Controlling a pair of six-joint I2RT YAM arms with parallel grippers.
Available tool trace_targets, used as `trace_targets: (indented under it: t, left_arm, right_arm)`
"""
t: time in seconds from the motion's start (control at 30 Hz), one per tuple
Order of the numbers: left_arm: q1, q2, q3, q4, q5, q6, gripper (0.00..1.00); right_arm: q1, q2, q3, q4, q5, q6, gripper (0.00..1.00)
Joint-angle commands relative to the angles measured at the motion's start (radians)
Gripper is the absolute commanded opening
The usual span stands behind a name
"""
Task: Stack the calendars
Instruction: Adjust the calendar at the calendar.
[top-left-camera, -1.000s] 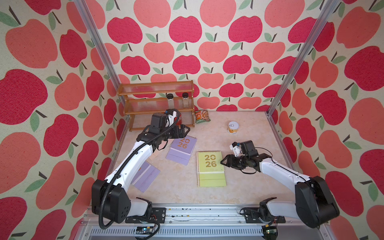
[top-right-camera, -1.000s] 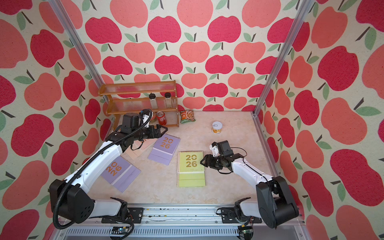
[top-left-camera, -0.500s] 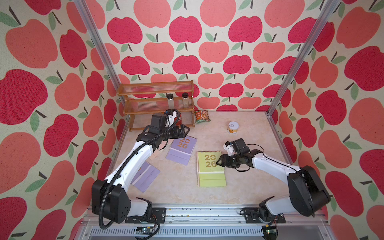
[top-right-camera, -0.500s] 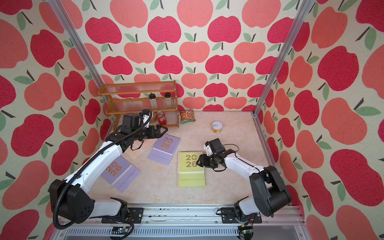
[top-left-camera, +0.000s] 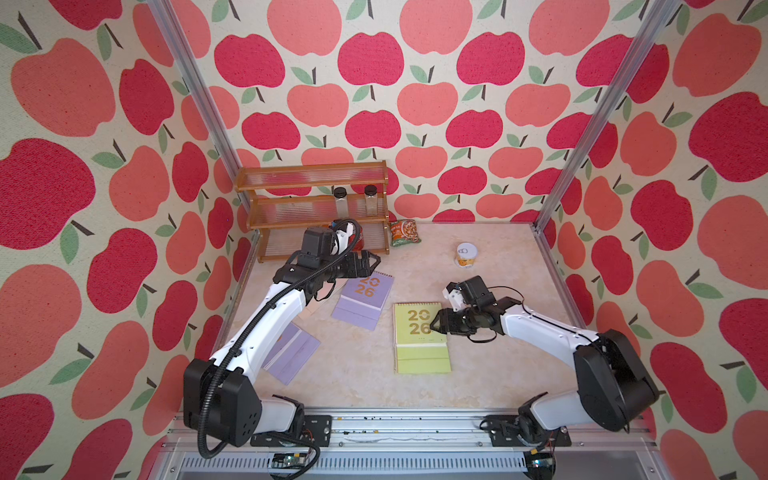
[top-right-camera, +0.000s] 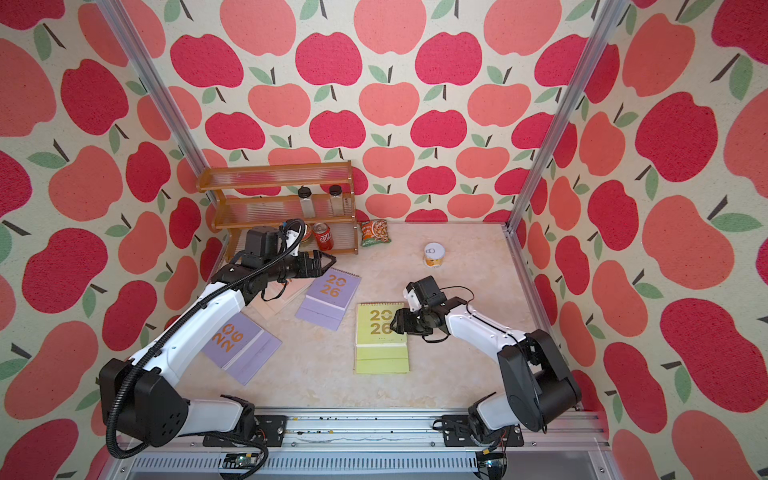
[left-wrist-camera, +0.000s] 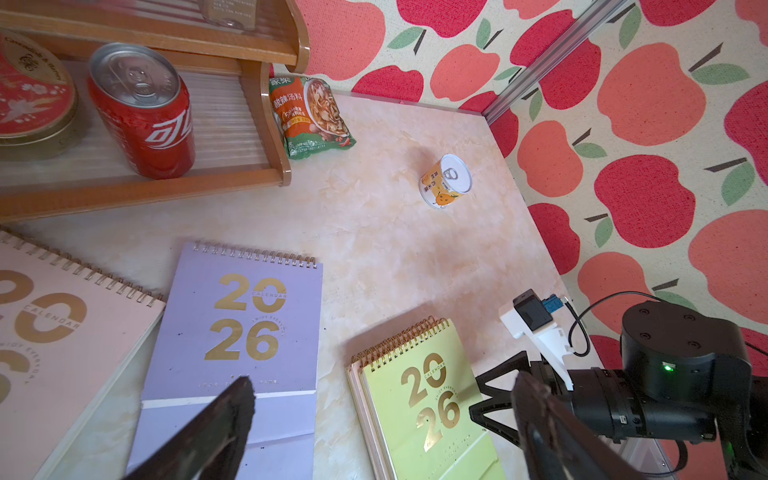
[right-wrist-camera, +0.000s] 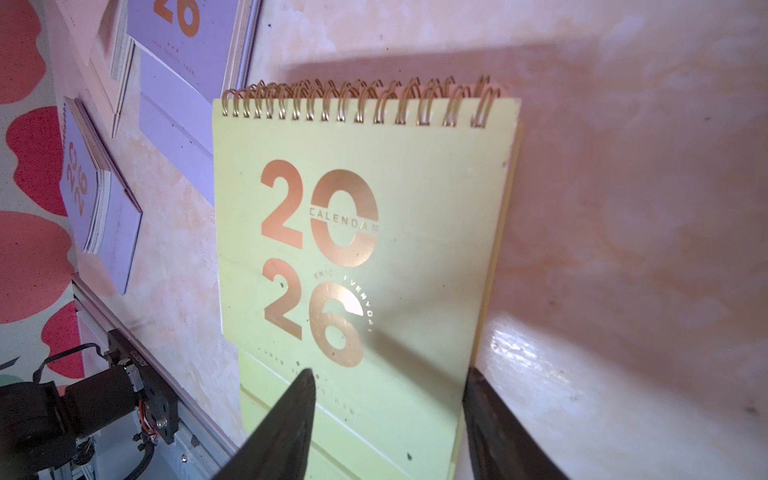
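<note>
While its jaws stand apart, the right gripper (right-wrist-camera: 390, 372) sits low at the side edge of the yellow-green calendar (right-wrist-camera: 361, 249). One finger (right-wrist-camera: 286, 419) is over the cover and the other is beside the edge above the table (right-wrist-camera: 623, 249), and nothing is pinched. That calendar lies flat near the middle of the table in both top views, cover up, with more yellow-green below it and a pink edge showing behind its spiral. Just beside it, toward the left arm, a lilac calendar (top-left-camera: 365, 293) lies tilted, and its far corner is near the left gripper (top-left-camera: 372, 264), which hovers spread wide and empty. A pink calendar (left-wrist-camera: 54, 324) lies next to the lilac one, partly hidden under the left arm in both top views. A second lilac calendar (top-right-camera: 239, 343) lies nearer the arm's base. At the back stand a wooden rack (top-left-camera: 316, 208) holding a red can (left-wrist-camera: 143, 112) and, on the table to its right, a snack packet (top-left-camera: 404, 232) and a small can (top-left-camera: 466, 254).
</note>
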Motion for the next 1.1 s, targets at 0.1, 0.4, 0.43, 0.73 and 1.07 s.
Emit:
trace_targets:
  t: [0.1, 0.4, 0.43, 0.73, 1.07]
  left_arm:
    - [0.007, -0.009, -0.023, -0.005, 0.013, 0.016, 0.94]
    - [0.011, -0.013, -0.030, -0.009, 0.015, 0.020, 0.94]
    - [0.013, -0.013, -0.031, -0.007, 0.014, 0.020, 0.94]
    - [0.013, -0.012, -0.035, 0.000, 0.023, 0.016, 0.95]
    - [0.014, -0.023, -0.044, -0.001, 0.023, 0.018, 0.94]
  right_arm:
    - [0.014, 0.015, 0.033, -0.023, 0.008, 0.005, 0.59]
    - [0.014, -0.025, -0.012, -0.087, 0.067, 0.021, 0.60]
    - [0.015, -0.035, -0.025, -0.086, 0.065, 0.024, 0.60]
    - [0.062, -0.071, -0.072, -0.073, 0.062, 0.066, 0.60]
    - [0.121, -0.049, -0.049, -0.070, 0.081, 0.087, 0.59]
